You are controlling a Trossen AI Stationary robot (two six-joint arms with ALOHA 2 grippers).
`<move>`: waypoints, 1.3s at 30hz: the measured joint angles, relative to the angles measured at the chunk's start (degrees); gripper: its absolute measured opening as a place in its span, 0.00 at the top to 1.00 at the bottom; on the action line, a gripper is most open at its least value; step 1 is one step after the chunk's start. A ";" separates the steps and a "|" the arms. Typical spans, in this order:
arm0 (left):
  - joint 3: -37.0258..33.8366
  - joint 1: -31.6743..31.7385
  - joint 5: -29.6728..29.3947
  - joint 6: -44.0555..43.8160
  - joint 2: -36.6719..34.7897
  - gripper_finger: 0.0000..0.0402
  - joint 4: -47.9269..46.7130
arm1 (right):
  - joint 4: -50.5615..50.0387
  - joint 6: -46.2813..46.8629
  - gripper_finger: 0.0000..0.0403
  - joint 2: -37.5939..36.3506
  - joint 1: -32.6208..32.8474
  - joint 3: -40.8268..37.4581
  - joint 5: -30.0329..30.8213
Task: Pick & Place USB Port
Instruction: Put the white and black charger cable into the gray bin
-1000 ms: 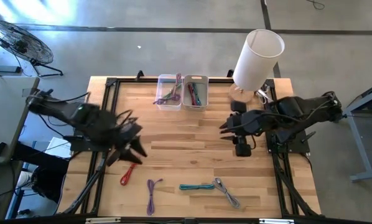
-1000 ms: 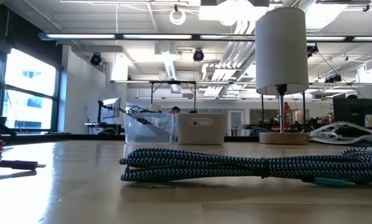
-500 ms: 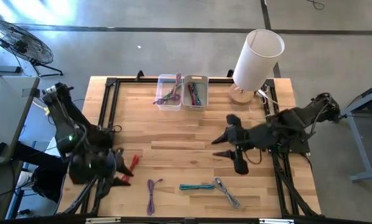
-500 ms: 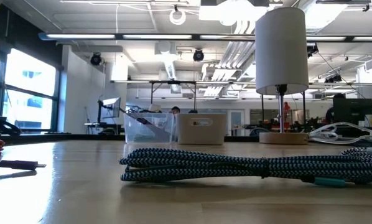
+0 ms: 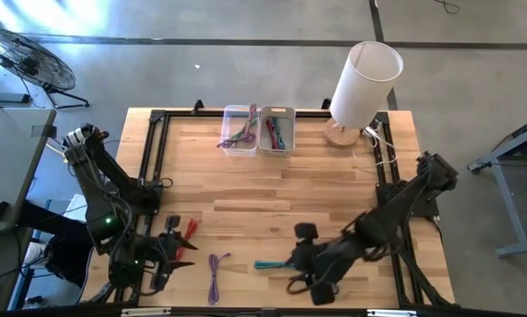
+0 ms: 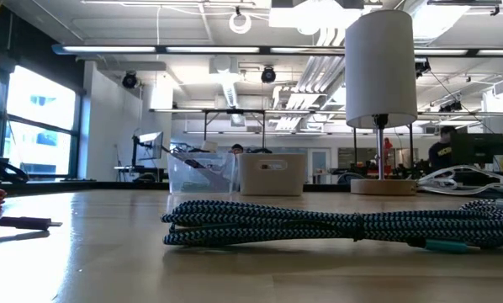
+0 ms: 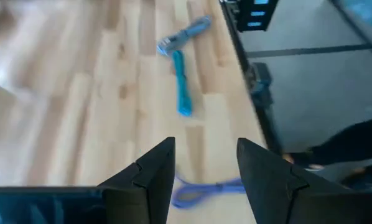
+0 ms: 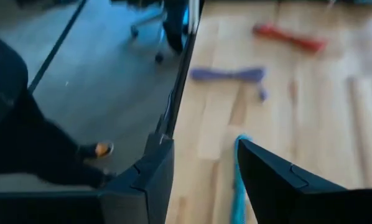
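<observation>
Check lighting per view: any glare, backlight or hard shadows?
Low view: ceiling lights and the windows backlight the scene; the braided cable reads dark, with a soft shadow under it on the table. High view: bright glare on the floor at the top left, only faint shadows beneath the arms. Wrist views: pale glare on the wood at the left of the left wrist view; the floor beside the table is dim in the right wrist view.

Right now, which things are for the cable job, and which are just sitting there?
For the job: red cable, purple cable, teal cable, two bins, left gripper open, right gripper open.

Just there: white lamp, floor fan.
</observation>
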 joint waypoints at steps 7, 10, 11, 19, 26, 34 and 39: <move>-0.02 0.02 -6.58 5.79 0.04 0.58 -3.15 | -1.41 4.73 0.58 7.30 -1.50 0.00 -8.40; -0.02 0.02 -6.64 5.87 0.04 0.58 -3.06 | -3.87 5.07 0.58 9.33 -2.21 -0.02 -11.35; -0.02 0.02 -6.62 5.93 0.04 0.58 -3.04 | -5.62 5.76 0.58 9.83 -2.27 -0.02 -11.46; -0.02 0.02 -6.56 5.96 0.28 0.58 -4.37 | -29.50 24.54 0.63 10.36 -2.04 -0.02 -10.25; -0.02 0.02 -6.62 5.96 0.28 0.58 -4.99 | -28.08 40.98 0.69 10.36 -0.56 -0.02 -10.73; -0.04 0.04 -6.66 5.96 0.28 0.58 -7.66 | -27.36 45.40 0.68 10.39 0.82 -0.02 -13.71; -0.04 0.02 -6.69 5.96 0.28 0.58 -8.66 | -26.53 45.50 0.56 10.39 0.92 -0.63 -14.70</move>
